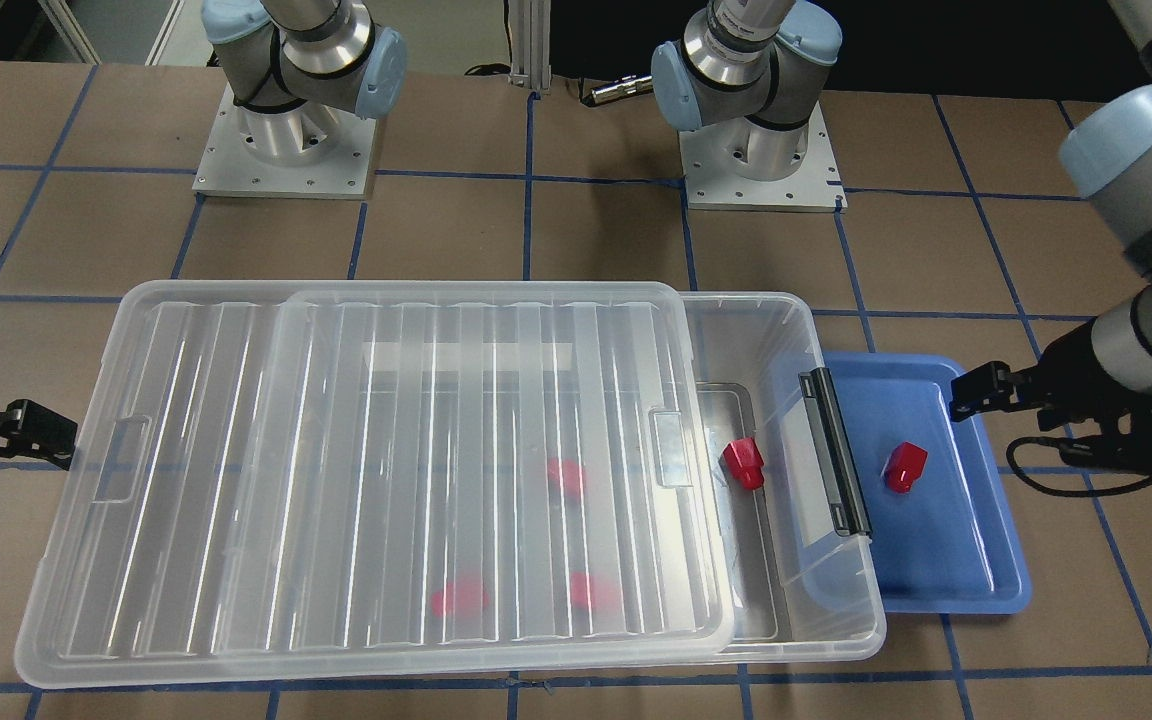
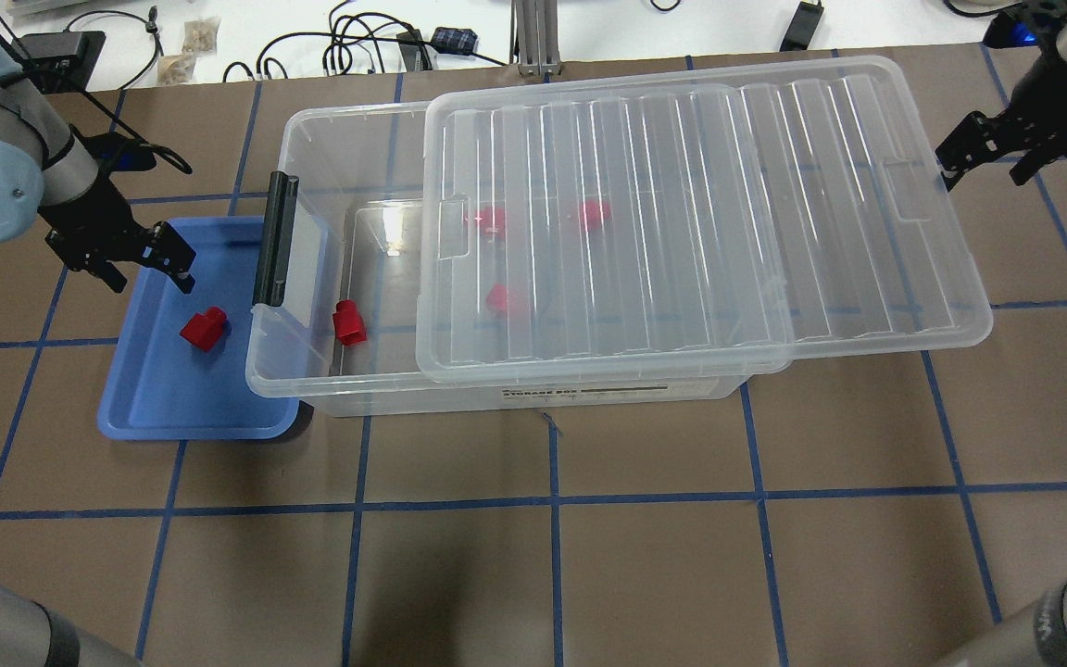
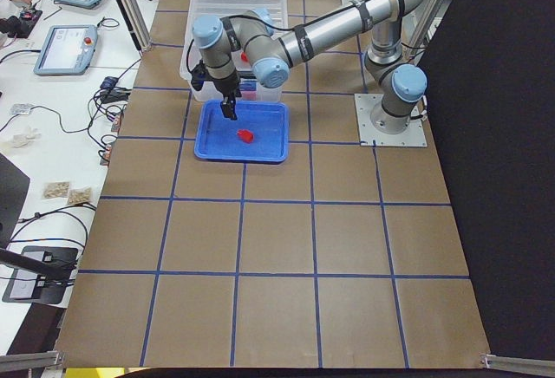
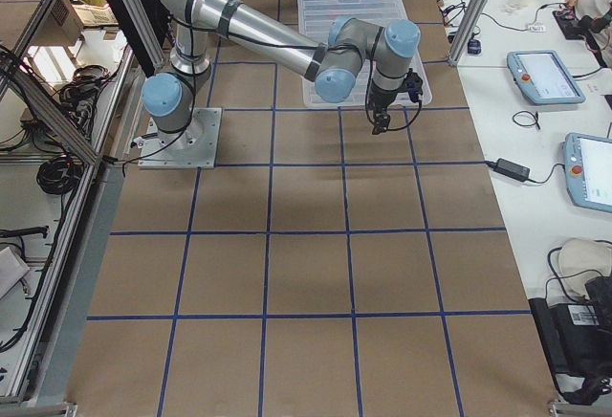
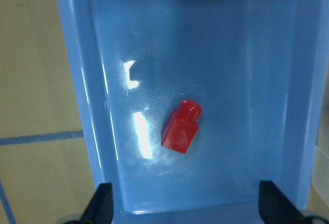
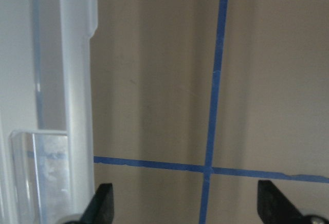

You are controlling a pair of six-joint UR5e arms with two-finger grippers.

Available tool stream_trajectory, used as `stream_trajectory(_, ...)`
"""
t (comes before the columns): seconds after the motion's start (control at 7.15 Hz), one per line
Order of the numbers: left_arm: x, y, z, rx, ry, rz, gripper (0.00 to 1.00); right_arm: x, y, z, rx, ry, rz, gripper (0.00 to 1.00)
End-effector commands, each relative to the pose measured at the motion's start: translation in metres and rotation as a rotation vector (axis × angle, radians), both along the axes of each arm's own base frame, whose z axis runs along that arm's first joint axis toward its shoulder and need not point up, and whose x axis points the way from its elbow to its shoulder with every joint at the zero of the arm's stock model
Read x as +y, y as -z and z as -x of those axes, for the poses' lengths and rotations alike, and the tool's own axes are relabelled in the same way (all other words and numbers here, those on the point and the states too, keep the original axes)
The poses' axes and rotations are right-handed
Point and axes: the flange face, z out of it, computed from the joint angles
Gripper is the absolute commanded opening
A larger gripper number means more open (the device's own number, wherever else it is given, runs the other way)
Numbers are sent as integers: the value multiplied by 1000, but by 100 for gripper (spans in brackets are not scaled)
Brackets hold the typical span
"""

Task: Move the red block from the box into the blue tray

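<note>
Reading from the overhead view, near edge first.

- Nearest me the brown table (image 2: 552, 556) is showing only its blue grid lines.
- The blue tray (image 2: 172, 408) is sitting at the left, tucked against the box's left end. One red block (image 2: 204, 328) is lying on its side on the tray floor, near the middle, touching nothing else.
- The left gripper (image 2: 150, 264) is moving over the tray's far half. In its wrist view the jaws are standing wide apart and carrying nothing, with the block lying loose on the tray floor beyond them.
- The box (image 2: 533, 394) is lying lengthwise. Its lid (image 2: 682, 213) is sitting shifted to the right, leaving the left end open beside the black clip handle (image 2: 274, 239).
- A second red block (image 2: 348, 323) is resting on the floor of that open end. I am counting three more red blocks (image 2: 502, 298) under the lid.
- Far right, the right gripper (image 2: 985, 167) is moving just beside the lid's right end, spread wide and empty.

Judgement: I am treating the placing step as done, with the left arm already past release.

If another block is wanted, the uncovered one is the obvious pick. That means lifting over the box wall and handle, dropping into the gap left of the lid, and squaring the jaws across the boxy body rather than the stub.
</note>
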Motion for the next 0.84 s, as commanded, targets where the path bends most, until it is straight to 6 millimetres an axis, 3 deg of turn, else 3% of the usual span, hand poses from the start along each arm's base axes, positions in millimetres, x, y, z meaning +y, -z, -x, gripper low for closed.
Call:
stream_trajectory(0.0,24,-71,15,-11,6,37,100,-4,-3,-64,18,29,5,100)
stream_trajectory(0.14,43,-92,38,1,22,23,100,-4,-4,-82,20,42,5,100)
stream_trajectory(0.42,62,-118,101,-18,-43,46,100,-2,-4,-106,20,52,4,100)
stream_trajectory(0.56,69,-119,135,-20,-37,49,100,-2,-4,-119,26,61,4,100)
stream_trajectory(0.7,72,-121,163,-26,-7,58,100,-4,-7,-119,26,59,8,100)
